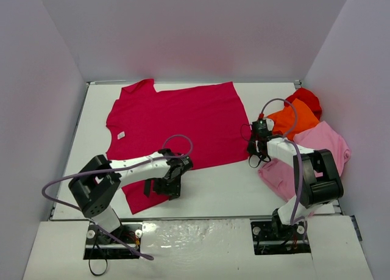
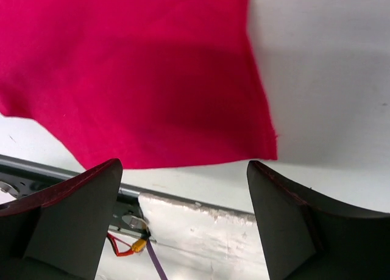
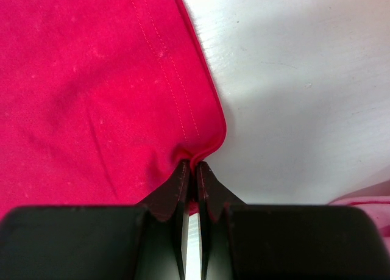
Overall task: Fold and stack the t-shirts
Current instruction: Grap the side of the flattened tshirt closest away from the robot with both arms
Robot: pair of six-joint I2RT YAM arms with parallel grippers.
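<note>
Crimson shirt (image 1: 177, 121) pinched, R claw (image 3: 194, 168); L claw (image 2: 183, 164) wide

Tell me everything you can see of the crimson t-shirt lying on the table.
The crimson t-shirt is soft plain cloth, spread flat on the white table, lying sideways with its neck to the left, a small white label showing there. Its hem has double stitching. The right gripper is shut on a hem corner, puckering it. The left gripper hangs open over the near sleeve, not gripping it.

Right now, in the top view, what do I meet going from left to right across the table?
Crimson t-shirt → right gripper → orange t-shirt
</note>
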